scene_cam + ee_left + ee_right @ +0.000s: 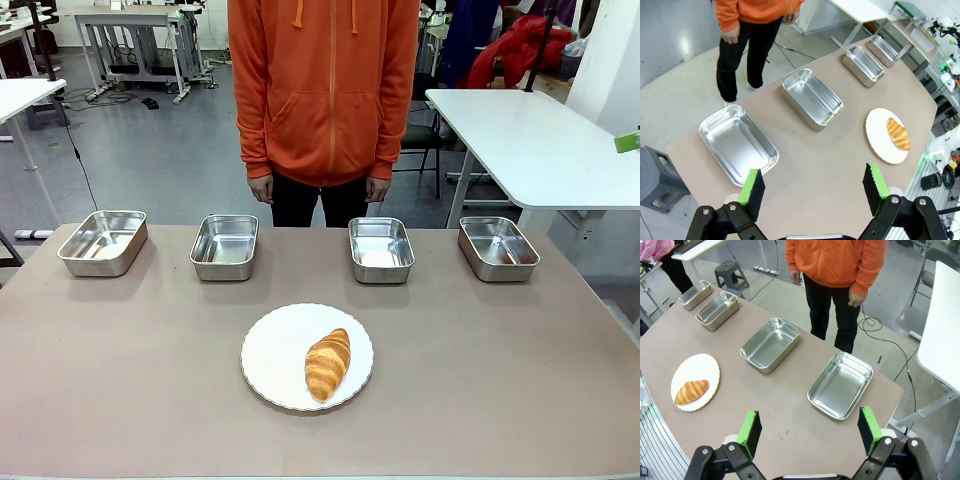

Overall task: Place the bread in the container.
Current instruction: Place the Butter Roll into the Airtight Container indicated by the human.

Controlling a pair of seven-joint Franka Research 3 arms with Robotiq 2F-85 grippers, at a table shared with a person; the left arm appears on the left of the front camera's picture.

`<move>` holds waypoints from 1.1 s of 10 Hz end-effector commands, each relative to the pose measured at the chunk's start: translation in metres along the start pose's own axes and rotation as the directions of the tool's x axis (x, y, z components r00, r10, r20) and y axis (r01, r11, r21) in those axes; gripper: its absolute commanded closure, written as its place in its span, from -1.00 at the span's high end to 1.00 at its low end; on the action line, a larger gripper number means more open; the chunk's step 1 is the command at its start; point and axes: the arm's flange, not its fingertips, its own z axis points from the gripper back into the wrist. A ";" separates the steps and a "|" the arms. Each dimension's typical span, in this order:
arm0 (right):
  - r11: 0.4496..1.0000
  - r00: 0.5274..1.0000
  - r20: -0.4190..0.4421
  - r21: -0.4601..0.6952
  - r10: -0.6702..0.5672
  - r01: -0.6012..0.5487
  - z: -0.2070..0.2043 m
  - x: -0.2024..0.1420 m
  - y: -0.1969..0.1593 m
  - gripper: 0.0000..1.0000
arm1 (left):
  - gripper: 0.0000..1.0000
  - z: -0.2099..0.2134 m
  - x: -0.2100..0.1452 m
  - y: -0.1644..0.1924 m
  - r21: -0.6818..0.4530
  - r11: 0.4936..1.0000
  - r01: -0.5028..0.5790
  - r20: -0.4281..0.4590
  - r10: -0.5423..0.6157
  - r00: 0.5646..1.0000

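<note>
A golden-brown croissant (328, 364) lies on the right half of a round white plate (277, 350) near the table's front middle. Four look-alike steel pans stand empty in a row along the far edge: far left (103, 241), centre left (224, 246), centre right (381, 249), far right (497, 247). My left gripper (812, 189) hangs open high past the table's front edge at the left, short of the nearest pan (737, 142), with the croissant (898, 133) far off. My right gripper (810, 431) hangs open past the front edge at the right, short of a pan (841, 384); the croissant (690, 391) lies far to its left.
A person in an orange hoodie (325, 85) stands at the far side behind the middle pans, hands down at the sides. A white table (530, 140) stands behind at the right. A grey stool (657, 175) stands off the table's left end.
</note>
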 end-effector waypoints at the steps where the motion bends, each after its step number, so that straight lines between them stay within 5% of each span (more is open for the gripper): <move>1: 1.000 1.000 0.017 0.010 0.010 -0.010 -0.001 0.000 0.000 1.00 | 1.00 0.001 -0.001 0.000 -0.011 1.000 0.011 0.010 -0.011 1.000; 11: 1.000 1.000 0.017 0.010 0.010 -0.010 -0.001 0.000 0.000 1.00 | 1.00 0.001 -0.001 0.000 -0.011 1.000 0.011 0.010 -0.011 1.000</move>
